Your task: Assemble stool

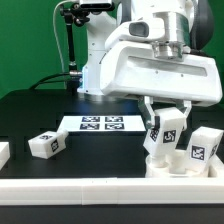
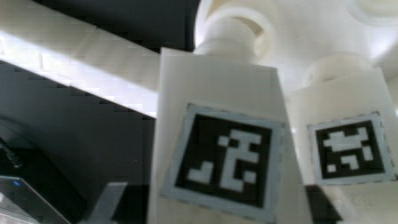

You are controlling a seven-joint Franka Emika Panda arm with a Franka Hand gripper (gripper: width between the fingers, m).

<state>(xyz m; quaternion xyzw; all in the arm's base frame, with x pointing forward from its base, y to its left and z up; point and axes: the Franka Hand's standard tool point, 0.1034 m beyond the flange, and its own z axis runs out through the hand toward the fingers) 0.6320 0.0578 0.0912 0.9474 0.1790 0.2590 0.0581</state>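
Note:
My gripper [image 1: 166,118] is shut on a white stool leg [image 1: 166,130], holding it upright with its black-and-white tag facing the camera. In the wrist view the same leg [image 2: 222,130] fills the middle, between my dark fingers [image 2: 118,203]. Its lower end meets the round white seat [image 1: 168,165] at the exterior view's right; the joint itself is hidden. A second leg [image 1: 204,150] stands on the seat just to the right, and it also shows in the wrist view [image 2: 349,135]. A loose leg [image 1: 45,144] lies on the black table to the left.
The marker board [image 1: 100,123] lies flat behind the loose leg. A long white rail [image 1: 100,196] runs along the table's front edge. Another white piece [image 1: 3,153] shows at the far left edge. The robot's base [image 1: 95,60] stands at the back.

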